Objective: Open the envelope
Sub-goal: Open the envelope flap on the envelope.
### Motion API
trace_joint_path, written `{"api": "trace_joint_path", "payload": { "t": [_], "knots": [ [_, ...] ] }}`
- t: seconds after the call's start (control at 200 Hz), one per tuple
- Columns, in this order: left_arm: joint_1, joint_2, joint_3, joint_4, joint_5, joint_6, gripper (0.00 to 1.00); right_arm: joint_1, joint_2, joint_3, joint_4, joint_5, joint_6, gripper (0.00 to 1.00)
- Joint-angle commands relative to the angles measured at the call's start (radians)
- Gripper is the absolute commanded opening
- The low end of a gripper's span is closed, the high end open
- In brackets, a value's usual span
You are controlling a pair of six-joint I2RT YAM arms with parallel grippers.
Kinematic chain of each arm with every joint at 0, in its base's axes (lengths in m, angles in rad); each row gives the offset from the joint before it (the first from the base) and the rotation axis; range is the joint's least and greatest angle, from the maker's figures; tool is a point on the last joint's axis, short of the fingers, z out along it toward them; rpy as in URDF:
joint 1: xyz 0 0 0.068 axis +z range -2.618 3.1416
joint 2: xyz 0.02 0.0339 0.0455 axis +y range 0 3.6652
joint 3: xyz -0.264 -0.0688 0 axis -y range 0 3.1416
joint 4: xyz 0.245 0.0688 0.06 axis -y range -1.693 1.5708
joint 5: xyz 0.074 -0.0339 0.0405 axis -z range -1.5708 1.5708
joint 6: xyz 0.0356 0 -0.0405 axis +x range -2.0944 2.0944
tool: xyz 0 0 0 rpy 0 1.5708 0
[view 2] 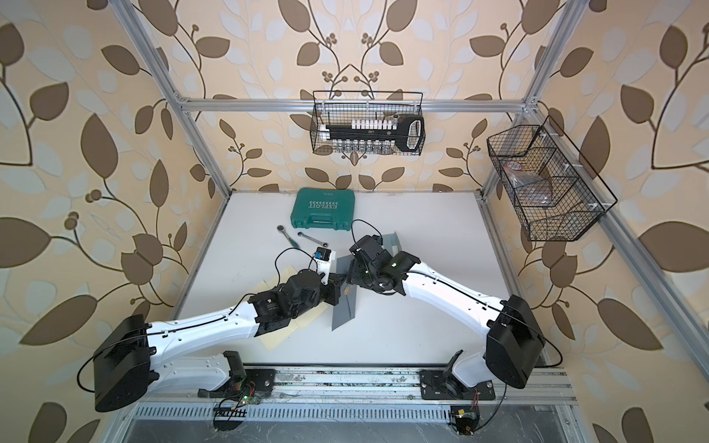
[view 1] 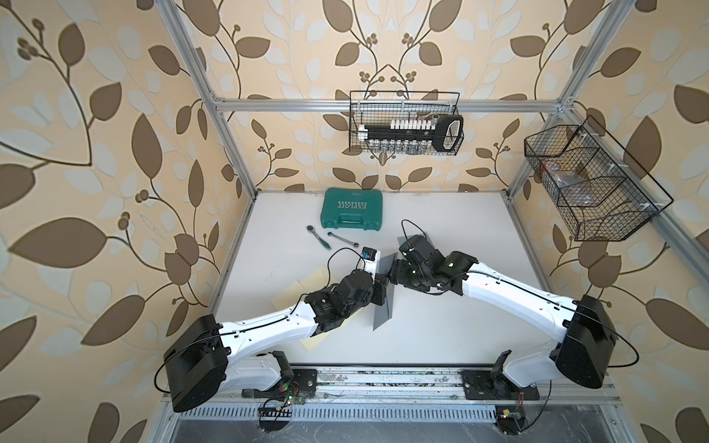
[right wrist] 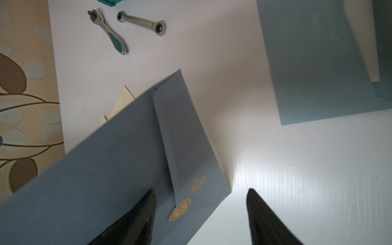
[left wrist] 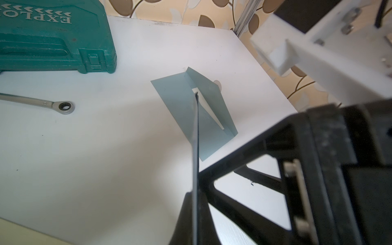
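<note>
Left hand (view 1: 380, 290) pinches envelope (view 1: 383, 318) edge; right hand (right wrist: 201, 190) open, apparently straddling flap (right wrist: 186, 137).

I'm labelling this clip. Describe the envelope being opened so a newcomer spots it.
Look at the middle of the white table, nearer than the green tool case. The blue-grey envelope there is pinched in the left hand. Alone among the envelopes it stands on edge; the other blue-grey envelope lies open behind, flap raised.
</note>
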Motion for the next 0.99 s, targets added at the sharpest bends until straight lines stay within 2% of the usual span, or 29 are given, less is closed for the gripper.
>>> {"api": "trace_joint_path", "payload": {
  "t": [0.0, 0.99],
  "knots": [
    [-0.009, -0.008, 0.008, 0.018, 0.005, -0.001, 0.00, 0.002, 0.004, -0.011, 0.002, 0.013, 0.008, 0.67],
    [-0.009, -0.010, 0.012, 0.007, 0.006, -0.007, 0.00, -0.016, 0.008, -0.028, 0.007, -0.011, 0.022, 0.67]
  ]
}}
